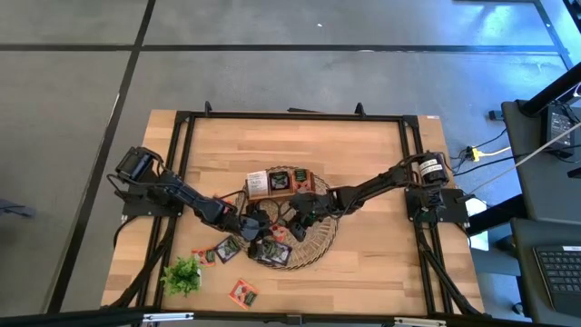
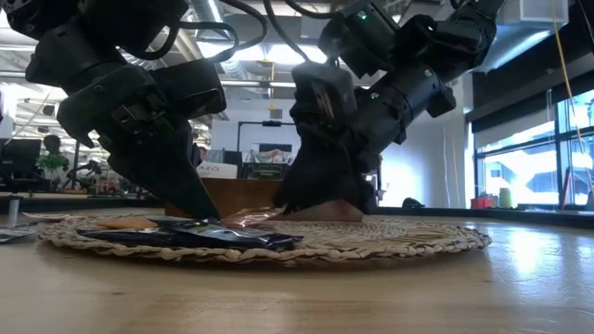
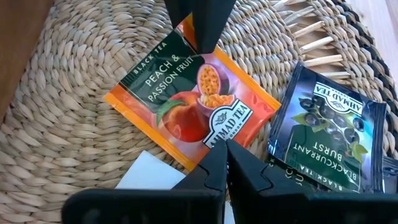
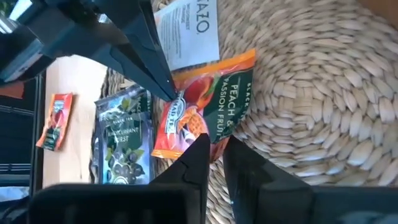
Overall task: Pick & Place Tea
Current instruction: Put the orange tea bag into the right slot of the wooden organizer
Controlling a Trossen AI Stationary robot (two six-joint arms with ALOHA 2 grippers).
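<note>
Two dark robot arms meet over a round wicker mat near the middle of a wooden worktop. On the mat lies an orange peach and passion fruit tea sachet, with a dark blackcurrant sachet just beside it and a white sachet touching its other side.

The left gripper has its fingers clenched together, their tip pressing on one edge of the orange sachet. The right gripper sits at the opposite edge, its fingers drawn close around the sachet's rim, apparently pinching it.

A wooden tray sits at the mat's twelve o'clock edge. More sachets and a green sprig lie at about eight o'clock, off the mat.

Risks, as a judgement: the pinch catches only a thin edge, so the sachet may slip free on lifting. The left fingers' pressure could tear or crease it if the right arm rises first. The neighbouring blackcurrant sachet could be dragged along.
</note>
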